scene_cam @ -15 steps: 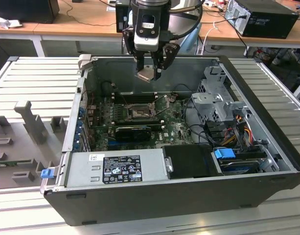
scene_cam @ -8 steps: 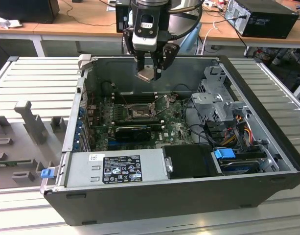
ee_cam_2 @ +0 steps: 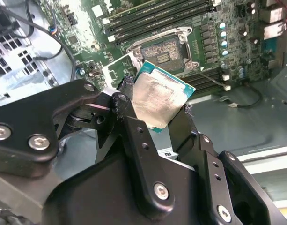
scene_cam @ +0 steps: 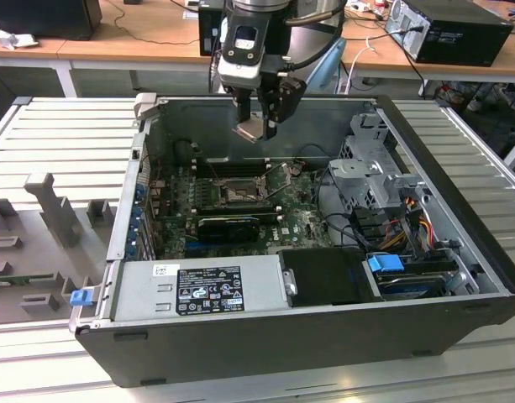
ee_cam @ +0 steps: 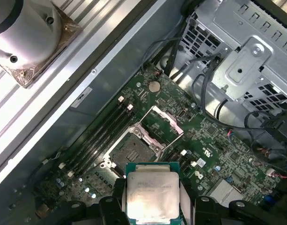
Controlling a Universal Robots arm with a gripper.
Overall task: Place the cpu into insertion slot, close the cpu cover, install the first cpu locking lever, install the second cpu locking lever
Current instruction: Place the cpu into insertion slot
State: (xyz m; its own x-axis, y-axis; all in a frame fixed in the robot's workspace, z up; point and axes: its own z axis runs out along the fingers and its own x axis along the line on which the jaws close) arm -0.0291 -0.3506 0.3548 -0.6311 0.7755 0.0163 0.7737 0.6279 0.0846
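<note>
Currently the cpu (ee_cam_2: 162, 96) is pinched by two opposite edges between the black fingers (ee_cam_2: 130, 119) of the gripper (ee_cam_2: 157, 101). Its dull silver top is turned toward the cameras in both wrist views, and a thin green border is seen around it. The chip is held in the air, tilted, above the green circuit board (ee_cam: 213, 140) and apart from the insertion slot (ee_cam: 131, 151), which it does not touch. The slot is left uncovered, so that its dark pin field is exposed inside the silvery rim. The cpu cover (ee_cam: 164, 123) is swung open and is seen raised off the slot at one of its sides. Long narrow memory slots (ee_cam: 101, 136) are laid alongside the slot on the two sides next to the cover's side. In the exterior view the gripper is hung over the far part of an open computer case (scene_cam: 324, 332), which is laid on its side on a ribbed grey table (scene_cam: 64, 134). A power supply (scene_cam: 198, 290) is mounted along the near edge of the case, and a perforated metal drive cage (scene_cam: 379, 168) is fitted toward the exterior view's right.
</note>
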